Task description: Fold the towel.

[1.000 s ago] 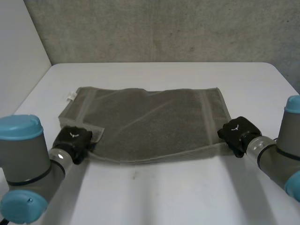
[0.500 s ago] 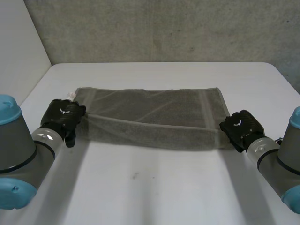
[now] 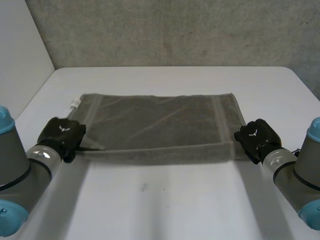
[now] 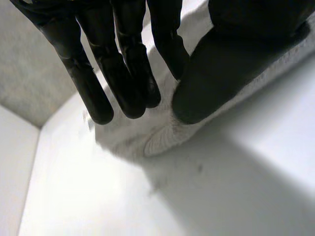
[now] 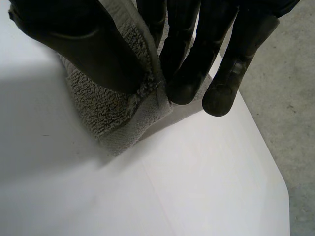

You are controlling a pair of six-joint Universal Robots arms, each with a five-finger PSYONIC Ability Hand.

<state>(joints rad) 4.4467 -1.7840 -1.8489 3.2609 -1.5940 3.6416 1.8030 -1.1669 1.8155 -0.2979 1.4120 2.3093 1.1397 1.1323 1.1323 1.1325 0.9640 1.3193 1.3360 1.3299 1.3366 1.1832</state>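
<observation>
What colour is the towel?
The towel is plain olive-grey, with paler bands near both ends; clearest in head view.

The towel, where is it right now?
In the head view the towel lies across the middle of the white table, its near edge stretched between the left hand and the right hand, each pinching a corner.

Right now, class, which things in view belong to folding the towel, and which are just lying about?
Belong to the job:
grey terry towel
black left hand, fingers and thumb pinching the towel's near left corner
black right hand, pinching its near right corner

Just there:
white table under the towel
grey concrete wall behind the table
</observation>
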